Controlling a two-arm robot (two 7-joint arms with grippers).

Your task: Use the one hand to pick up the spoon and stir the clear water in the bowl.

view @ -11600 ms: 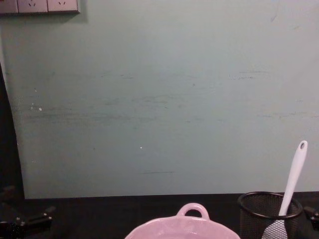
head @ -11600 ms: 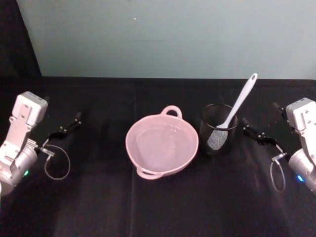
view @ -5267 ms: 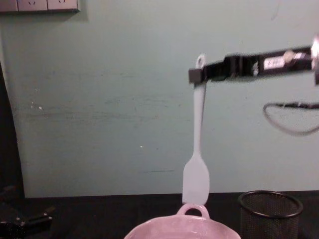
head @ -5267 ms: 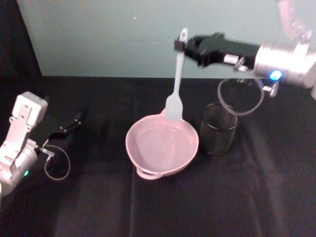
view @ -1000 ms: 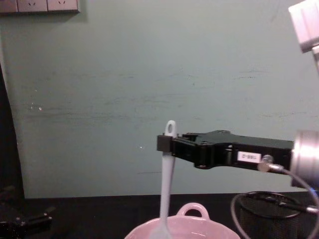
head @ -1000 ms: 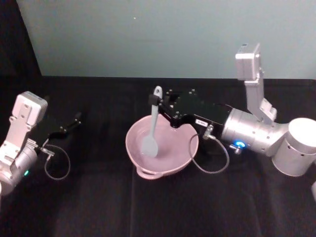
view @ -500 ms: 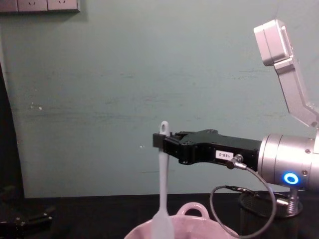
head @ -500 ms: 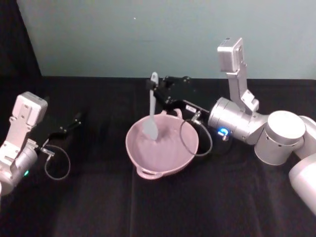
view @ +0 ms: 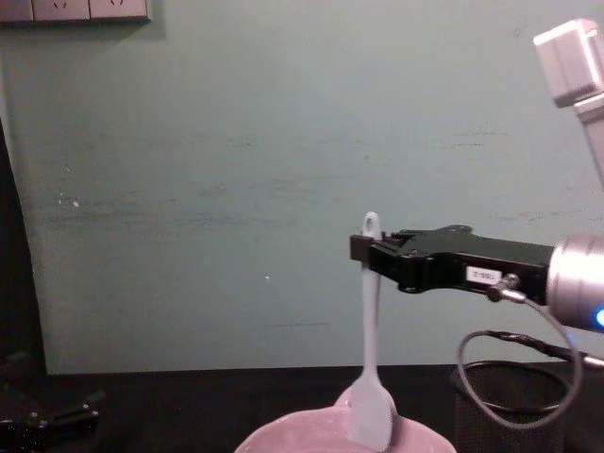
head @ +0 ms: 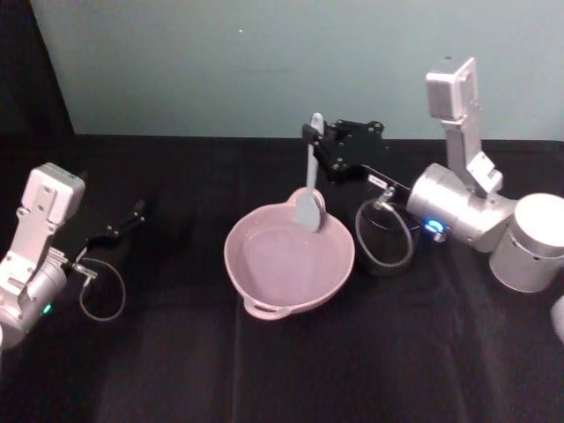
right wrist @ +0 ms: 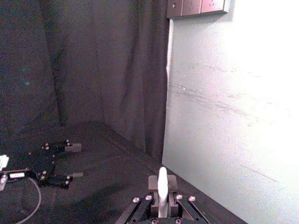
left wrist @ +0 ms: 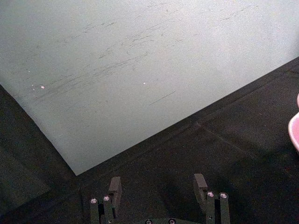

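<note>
My right gripper (head: 314, 144) is shut on the upper handle of the white spoon (head: 310, 187), just below its hole. The spoon hangs upright, its flat head at the far right rim of the pink bowl (head: 234, 264). In the chest view the right gripper (view: 364, 251) holds the spoon (view: 370, 340) above the bowl (view: 283, 431), the head level with the rim. Whether the head touches the water I cannot tell. The right wrist view shows the top of the spoon's handle (right wrist: 162, 180) pinched between the fingers. My left gripper (head: 116, 231) rests open at the table's left.
A black wire-mesh cup (head: 388, 251) stands right of the bowl, under the right wrist and its looping cable (head: 381, 231). The cup (view: 510, 401) is at the chest view's lower right. A green wall rises behind the black table. The left gripper (left wrist: 157, 185) faces that wall.
Over the last second the right gripper swung the spoon from the bowl's near left, across the back, to the far right rim. The left arm stayed still.
</note>
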